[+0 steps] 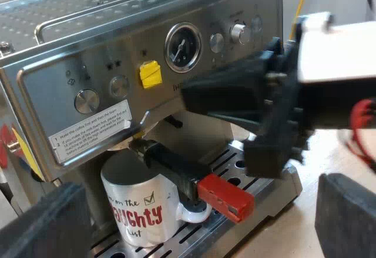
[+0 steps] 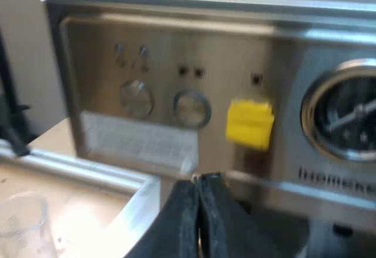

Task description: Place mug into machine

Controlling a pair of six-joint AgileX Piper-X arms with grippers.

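Note:
A white mug (image 1: pixel 140 210) with red lettering stands on the espresso machine's drip tray (image 1: pixel 265 194), under the locked-in metal holder, whose dark handle ends in red (image 1: pixel 226 197). My left gripper (image 1: pixel 200 231) is open and held back from the mug, its two fingers (image 1: pixel 47 225) wide apart with nothing between them. My right gripper (image 1: pixel 191 96) hangs before the machine's front panel, below and to the left of the round gauge (image 1: pixel 183 47). In the right wrist view, my right gripper (image 2: pixel 200 183) is shut on nothing, its tips pointing close under the yellow-taped button (image 2: pixel 250 123).
The steel front panel carries knobs, round buttons and a white label (image 1: pixel 91 131). A clear measuring glass (image 2: pixel 22 225) stands on the wooden table beside the machine. The holder's handle juts out over the mug's handle.

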